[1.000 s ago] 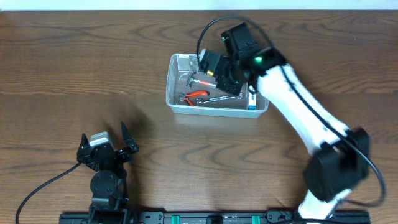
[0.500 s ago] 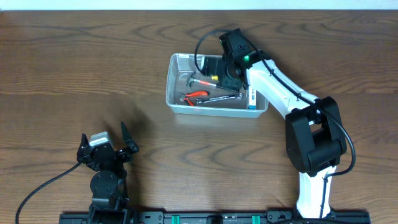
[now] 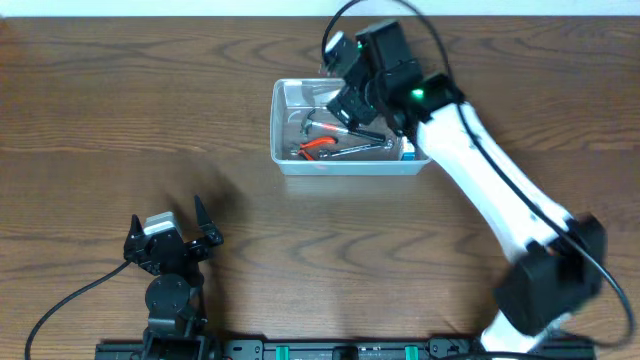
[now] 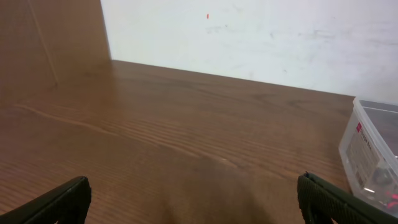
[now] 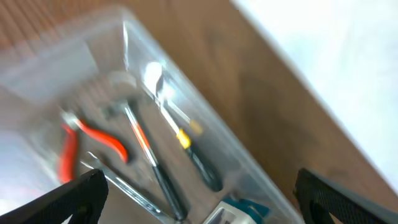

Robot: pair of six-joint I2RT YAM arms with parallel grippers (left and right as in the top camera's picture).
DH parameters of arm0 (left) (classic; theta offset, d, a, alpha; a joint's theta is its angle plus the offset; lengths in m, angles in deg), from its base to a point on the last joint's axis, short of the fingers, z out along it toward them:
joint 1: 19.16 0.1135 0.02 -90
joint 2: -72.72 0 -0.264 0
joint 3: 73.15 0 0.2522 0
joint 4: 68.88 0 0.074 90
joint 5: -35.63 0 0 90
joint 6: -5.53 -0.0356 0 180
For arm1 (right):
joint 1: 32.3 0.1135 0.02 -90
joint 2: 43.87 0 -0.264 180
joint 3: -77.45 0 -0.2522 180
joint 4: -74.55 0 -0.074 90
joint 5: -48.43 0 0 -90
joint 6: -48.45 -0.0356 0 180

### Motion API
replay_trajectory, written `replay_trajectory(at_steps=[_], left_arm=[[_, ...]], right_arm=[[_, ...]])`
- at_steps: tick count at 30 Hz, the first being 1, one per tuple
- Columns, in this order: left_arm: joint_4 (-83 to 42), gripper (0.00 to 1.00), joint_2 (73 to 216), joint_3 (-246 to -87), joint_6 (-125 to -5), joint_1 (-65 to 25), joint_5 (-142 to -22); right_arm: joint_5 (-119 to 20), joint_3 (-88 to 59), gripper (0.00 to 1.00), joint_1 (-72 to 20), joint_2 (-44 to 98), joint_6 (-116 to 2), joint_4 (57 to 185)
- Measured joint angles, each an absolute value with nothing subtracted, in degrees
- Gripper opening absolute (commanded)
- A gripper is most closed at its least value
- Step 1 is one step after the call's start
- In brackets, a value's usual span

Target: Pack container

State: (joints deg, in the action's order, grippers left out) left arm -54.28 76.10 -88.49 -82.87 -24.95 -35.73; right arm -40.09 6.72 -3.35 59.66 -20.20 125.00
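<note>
The container (image 3: pixel 276 135), a clear plastic tub, stands on the table right of centre. Inside lie red-handled pliers (image 3: pixel 318 148), a hammer (image 3: pixel 320 125), a wrench (image 3: pixel 362 150) and a small blue-and-white box (image 3: pixel 406 150). My right gripper (image 3: pixel 352 108) hovers over the tub's far half, open and holding nothing. In the right wrist view its gripper (image 5: pixel 208 211) spans the container (image 5: pixel 134 43), with the pliers (image 5: pixel 93 134), hammer (image 5: pixel 146 149), a yellow-and-black screwdriver (image 5: pixel 189 146) and the box (image 5: pixel 239 211) below. My left gripper (image 3: pixel 168 222) rests open near the front left.
The left wrist view shows bare wooden table, a white wall behind, and the container (image 4: pixel 373 155) at the right edge, with the left gripper (image 4: pixel 199 208) open wide. The right arm (image 3: pixel 500 200) stretches diagonally from the front right.
My right gripper's jaws have opened wide and it has lifted above the tub. The container has shifted slightly. The left arm has not moved.
</note>
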Motion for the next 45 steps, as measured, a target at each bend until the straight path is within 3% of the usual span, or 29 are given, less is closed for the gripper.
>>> replay_trajectory(at_steps=[11, 22, 28, 34, 45], left_arm=[[-54.3, 0.98, 76.1, -88.5, -82.9, -24.9, -35.7], [-54.3, 0.98, 76.1, -88.5, -82.9, -24.9, -35.7], [-54.3, 0.98, 76.1, -88.5, -82.9, -24.9, -35.7], [-54.3, 0.98, 76.1, -88.5, -82.9, -24.9, -35.7], [-54.3, 0.98, 76.1, -88.5, -82.9, -24.9, -35.8]], right_arm=[[-40.4, 7.6, 0.99, 5.2, 43.7, -38.1, 135.1], [-34.3, 7.6, 0.99, 6.1, 36.9, -39.9, 140.8], [-30.8, 7.6, 0.99, 0.1, 28.8, -39.2, 141.5], [-35.9, 4.0, 0.99, -12.1, 18.5, -37.8, 142.3], [-46.2, -30.6, 0.99, -32.3, -13.6, -36.4, 142.0]])
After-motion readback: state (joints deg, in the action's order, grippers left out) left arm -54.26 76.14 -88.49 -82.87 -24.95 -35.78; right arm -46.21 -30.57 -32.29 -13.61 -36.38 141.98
